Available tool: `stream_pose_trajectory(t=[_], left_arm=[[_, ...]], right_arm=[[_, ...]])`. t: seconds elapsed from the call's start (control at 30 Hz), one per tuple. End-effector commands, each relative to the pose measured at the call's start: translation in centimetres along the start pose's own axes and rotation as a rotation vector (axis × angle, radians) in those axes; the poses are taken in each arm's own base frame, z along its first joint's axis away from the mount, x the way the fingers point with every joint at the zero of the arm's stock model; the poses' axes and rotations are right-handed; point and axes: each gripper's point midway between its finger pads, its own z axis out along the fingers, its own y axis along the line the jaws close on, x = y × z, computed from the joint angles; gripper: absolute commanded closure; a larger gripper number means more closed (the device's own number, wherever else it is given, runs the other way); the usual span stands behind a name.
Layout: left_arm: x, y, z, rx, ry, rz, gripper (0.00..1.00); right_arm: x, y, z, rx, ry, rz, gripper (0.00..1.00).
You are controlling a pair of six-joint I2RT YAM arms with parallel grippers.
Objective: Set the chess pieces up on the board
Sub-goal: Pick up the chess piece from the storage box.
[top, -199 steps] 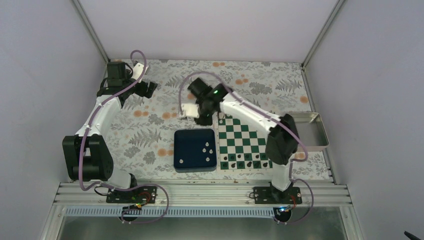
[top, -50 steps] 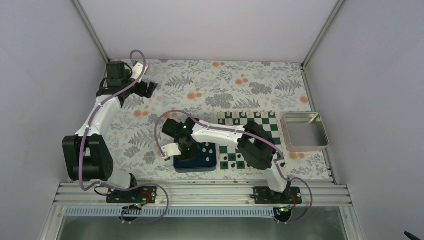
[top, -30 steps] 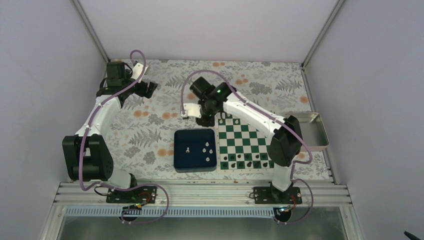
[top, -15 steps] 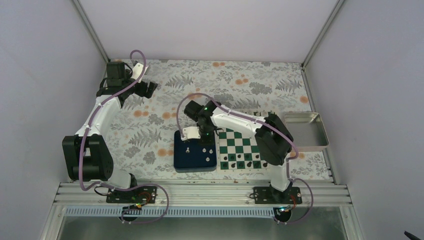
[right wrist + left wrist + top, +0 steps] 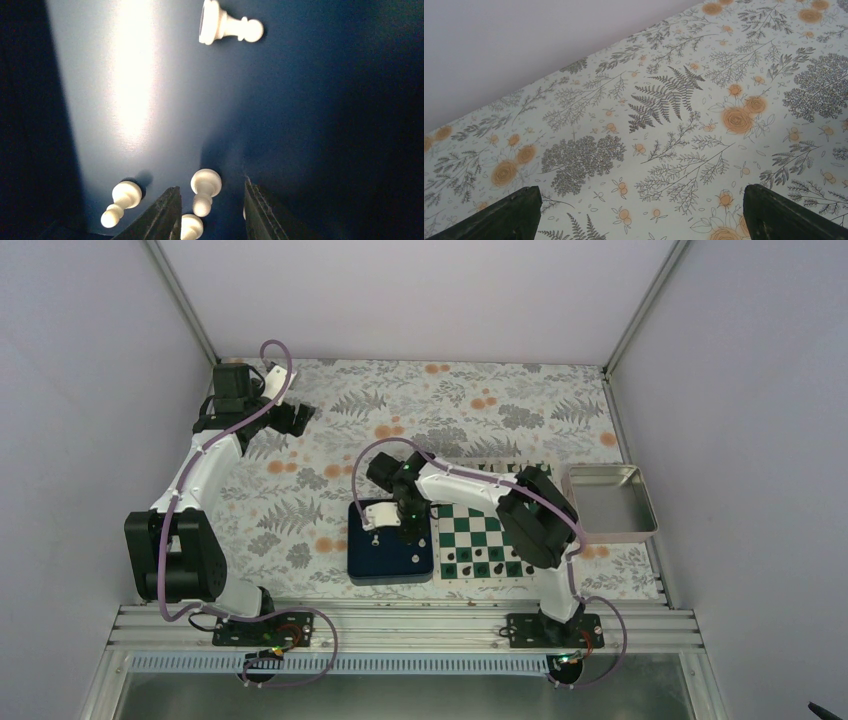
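Note:
My right gripper (image 5: 408, 530) is low inside the dark blue tray (image 5: 372, 558), at its right part. In the right wrist view its open jaws (image 5: 210, 186) stand on either side of an upright white pawn (image 5: 205, 191) without closing on it. Two more white pawns stand close by, one to the left (image 5: 120, 202) and one under the left finger (image 5: 192, 227). Another pawn (image 5: 227, 27) lies on its side farther off. The green-and-white board (image 5: 490, 525) lies right of the tray, its middle crossed by the right arm. My left gripper (image 5: 298, 415) is open and empty.
Small black pieces (image 5: 480, 562) fill the board's near rows. A shiny metal tray (image 5: 610, 502) sits right of the board. The left wrist view shows only flowered tablecloth (image 5: 664, 100) between its open fingertips (image 5: 524, 210).
My right gripper lowered around a white pawn. The left arm has not moved.

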Motion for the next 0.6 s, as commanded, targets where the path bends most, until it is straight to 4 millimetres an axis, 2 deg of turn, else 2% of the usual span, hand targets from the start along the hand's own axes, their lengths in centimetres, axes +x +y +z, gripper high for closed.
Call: stream_pose_trajectory(t=[0.0, 0.23, 0.3, 0.4, 0.57], left_arm=[[-0.4, -0.1, -0.5, 0.007, -0.019, 0.019, 0.0], [-0.4, -0.2, -0.5, 0.009, -0.018, 0.018, 0.0], [-0.4, -0.1, -0.5, 0.007, -0.018, 0.017, 0.0], [-0.4, -0.2, -0.5, 0.007, -0.018, 0.018, 0.0], [-0.4, -0.1, -0.5, 0.007, -0.018, 0.017, 0.0]], right_arm=[[0.5, 0.6, 1.4, -0.024, 0.029, -0.021, 0.65], [0.9, 0.6, 1.9, -0.018, 0.047, -0.018, 0.67], [1.0, 0.5, 2.1, -0.016, 0.051, -0.016, 0.72], [0.7, 0.2, 2.0, -0.006, 0.039, -0.015, 0.85], [-0.3, 0.0, 0.4, 0.009, -0.002, -0.02, 0.93]])
